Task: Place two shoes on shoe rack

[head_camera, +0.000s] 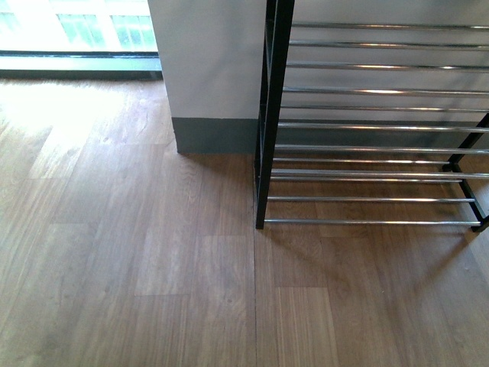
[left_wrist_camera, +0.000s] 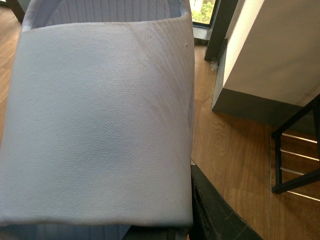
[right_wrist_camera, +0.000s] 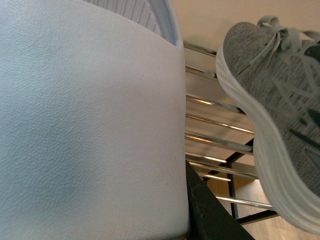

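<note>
Apparently each gripper carries a pale blue slide [left_wrist_camera: 100, 125], jaws hidden; a loose grasp could drop it short of the shoe rack [head_camera: 367, 122]

Apparently bare floor [head_camera: 130, 252] before shoe rack [head_camera: 367, 115]

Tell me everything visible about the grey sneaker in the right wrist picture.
The grey sneaker has a heathered knit upper, pale grey laces tied in a bow, dark navy lining at the collar and a thick white ridged sole. It appears tilted in the picture, in front of the shoe rack bars. Whether it rests on a shelf cannot be told.
</note>
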Motion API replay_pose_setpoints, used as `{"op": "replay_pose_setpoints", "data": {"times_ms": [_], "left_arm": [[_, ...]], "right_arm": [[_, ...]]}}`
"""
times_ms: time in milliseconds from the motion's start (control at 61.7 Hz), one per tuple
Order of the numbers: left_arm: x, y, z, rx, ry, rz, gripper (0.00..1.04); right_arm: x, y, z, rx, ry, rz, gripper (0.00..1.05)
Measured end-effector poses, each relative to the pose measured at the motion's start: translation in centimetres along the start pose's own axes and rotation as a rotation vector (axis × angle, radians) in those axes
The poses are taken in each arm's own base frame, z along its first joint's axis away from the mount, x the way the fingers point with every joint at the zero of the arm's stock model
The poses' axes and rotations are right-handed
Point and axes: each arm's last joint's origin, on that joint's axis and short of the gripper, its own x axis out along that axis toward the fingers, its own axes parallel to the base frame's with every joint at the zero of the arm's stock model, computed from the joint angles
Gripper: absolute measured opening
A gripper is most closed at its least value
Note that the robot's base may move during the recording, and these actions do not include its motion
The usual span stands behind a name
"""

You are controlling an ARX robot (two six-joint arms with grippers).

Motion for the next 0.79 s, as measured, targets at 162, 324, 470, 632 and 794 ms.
{"op": "replay_pose_setpoints", "data": {"times_ms": [162, 324, 470, 632, 794], "left_arm": [[0.0, 0.0, 0.0, 0.000, 0.000, 0.000, 0.02], [0.0, 0.0, 0.0, 0.000, 0.000, 0.000, 0.02], [0.0, 0.0, 0.0, 0.000, 0.000, 0.000, 0.02], [0.0, 0.0, 0.0, -0.001, -0.002, 0.000, 0.02], [0.0, 0.0, 0.0, -0.001, -0.001, 0.000, 0.02]], "right_arm": [[-0.2, -0.5, 1.7, -0.044, -0.024, 0.001, 0.01], [-0.3, -0.9, 3.2, -0.084, -0.042, -0.002, 0.01], [0.1, -0.9, 4.4, -0.129, -0.048, -0.004, 0.01], [1.4, -0.6, 6.0, -0.188, -0.031, -0.003, 0.01], [4.2, 0.3, 5.7, -0.288, 0.058, -0.025, 0.01]]}}
